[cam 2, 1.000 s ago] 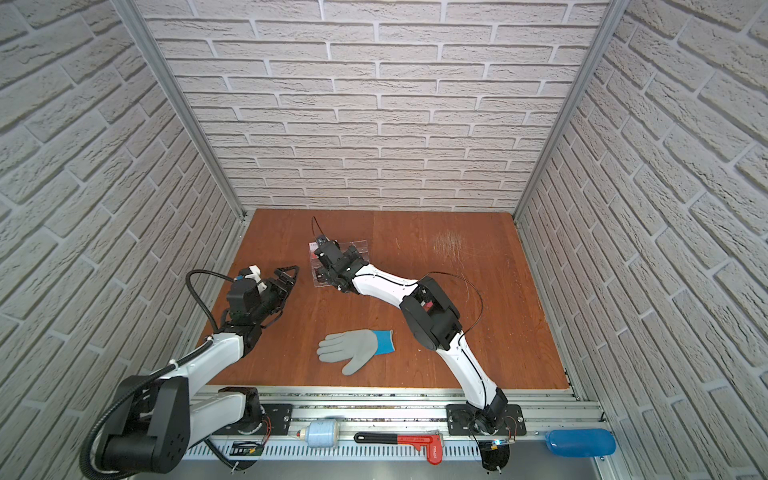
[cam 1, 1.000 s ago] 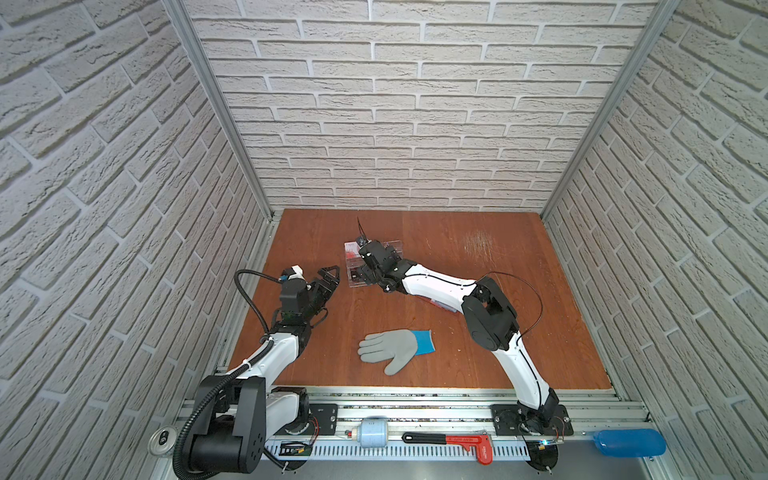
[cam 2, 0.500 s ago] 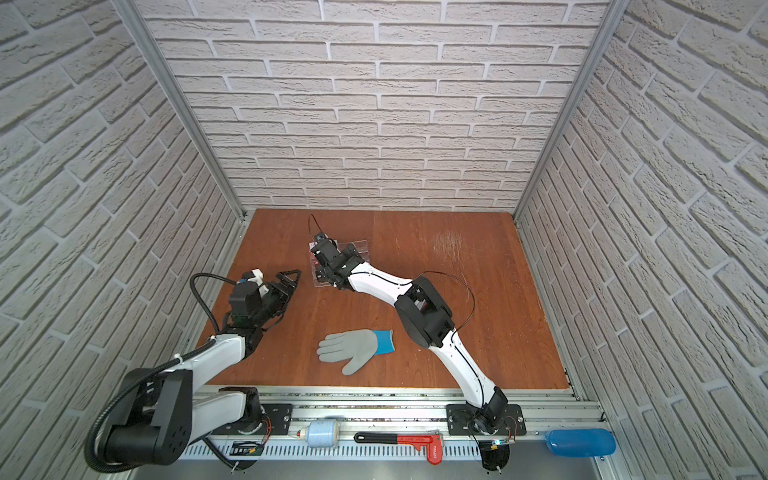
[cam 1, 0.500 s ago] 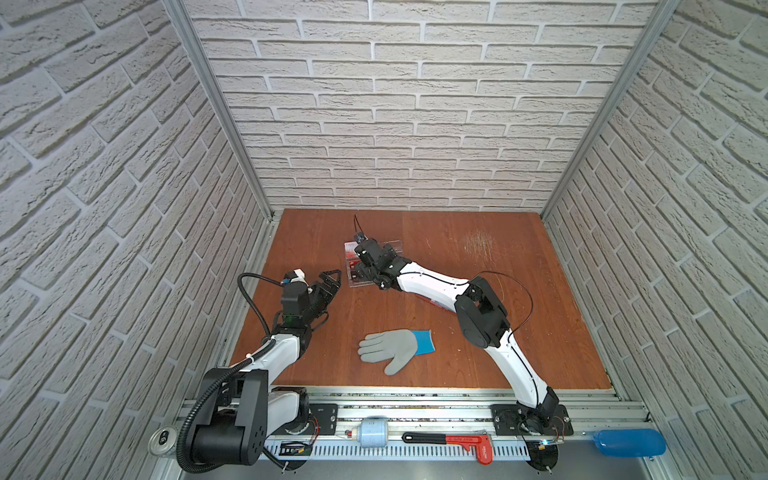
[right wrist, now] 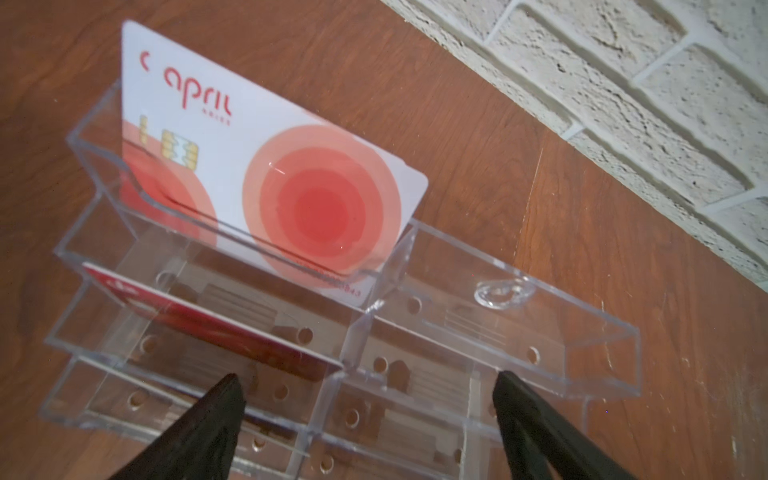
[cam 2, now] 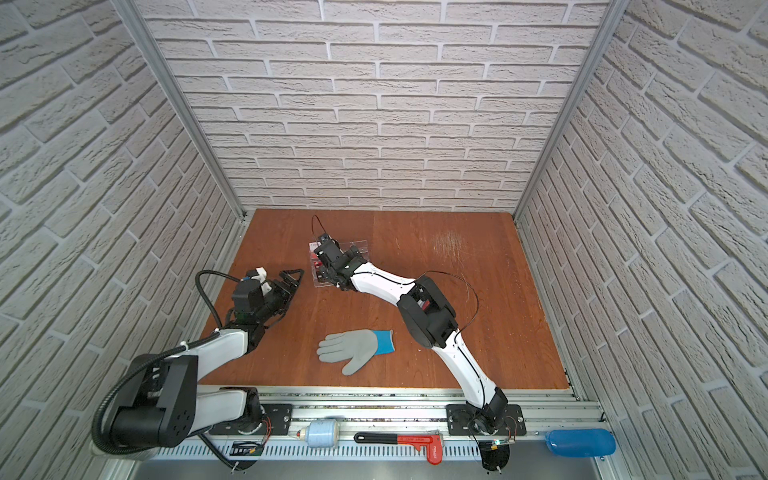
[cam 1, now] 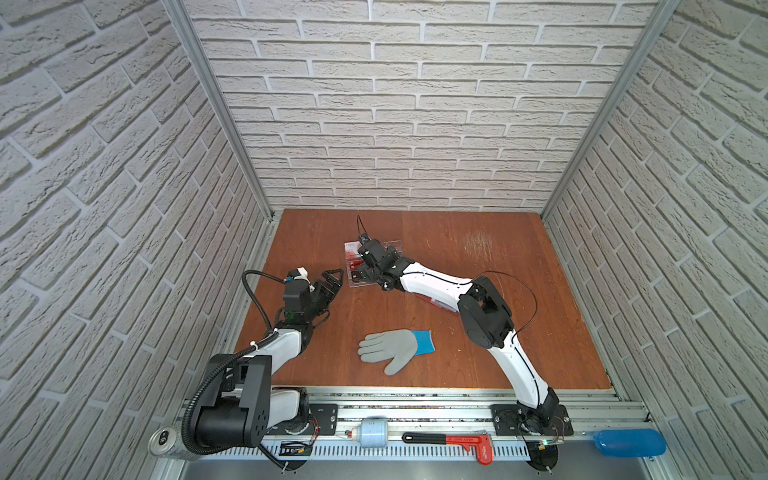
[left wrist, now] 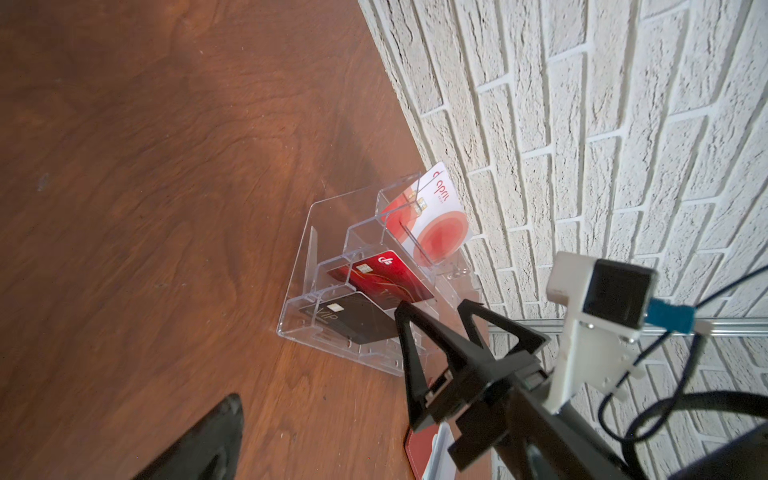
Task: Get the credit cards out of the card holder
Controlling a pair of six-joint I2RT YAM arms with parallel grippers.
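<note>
The card holder (left wrist: 419,451), dark red, lies on the table mostly hidden under my right arm; a red sliver of the card holder (cam 1: 436,301) shows in a top view. A dark red credit card (right wrist: 199,320) stands in the middle tier of a clear acrylic stand (right wrist: 582,345). In the left wrist view the same dark red card (left wrist: 390,278) sits between a white card and a black one. My right gripper (right wrist: 368,376) hovers open just above the stand's lower tiers, empty. My left gripper (cam 1: 334,279) is open and empty, left of the stand.
The stand also holds a white card with red circles (right wrist: 270,166) and a black card (left wrist: 353,320). A grey glove with a blue cuff (cam 1: 395,347) lies at front centre. The back brick wall stands close behind the stand. Tools rest on the front rail (cam 1: 415,411).
The right arm's elbow has shifted slightly while its gripper stays over the stand. Both grippers remain open.
</note>
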